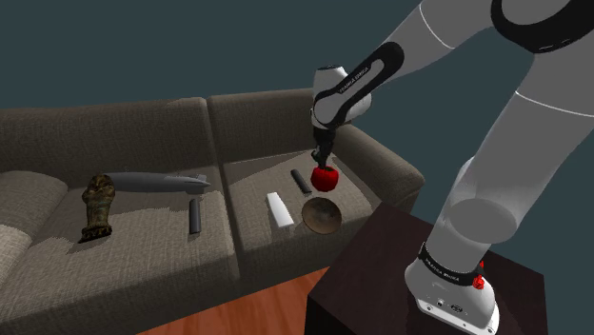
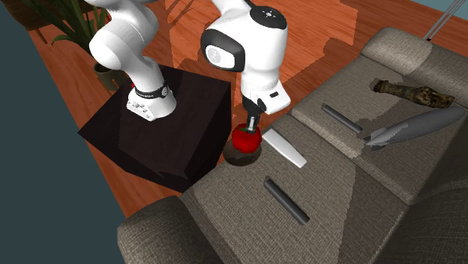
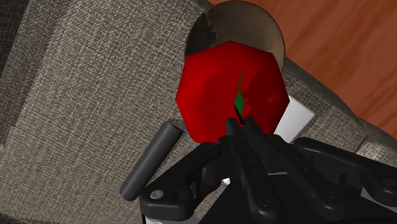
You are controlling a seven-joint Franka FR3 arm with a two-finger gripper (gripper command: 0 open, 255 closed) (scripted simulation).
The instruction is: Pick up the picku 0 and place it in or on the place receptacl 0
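A red apple (image 1: 326, 178) with a green stem hangs from my gripper (image 1: 324, 162), which is shut on its top at the stem. It is a little above a brown bowl (image 1: 322, 215) that sits on the sofa's right seat cushion near the armrest. In the second exterior view the apple (image 2: 246, 138) covers most of the bowl (image 2: 241, 158) beneath it, with the gripper (image 2: 253, 122) straight above. The wrist view has the fingers of the gripper (image 3: 240, 124) meeting at the stem of the apple (image 3: 222, 89), and the bowl's rim (image 3: 248, 19) peeks out beyond it.
On the sofa lie a flat white bar (image 1: 279, 209), a short dark rod (image 1: 298, 180), a longer dark rod (image 1: 195, 215), a grey airship-shaped object (image 1: 152, 182) and a brown figurine (image 1: 97, 205). The dark stand (image 1: 381, 271) stands against the sofa's armrest (image 1: 386, 167), on a wooden floor.
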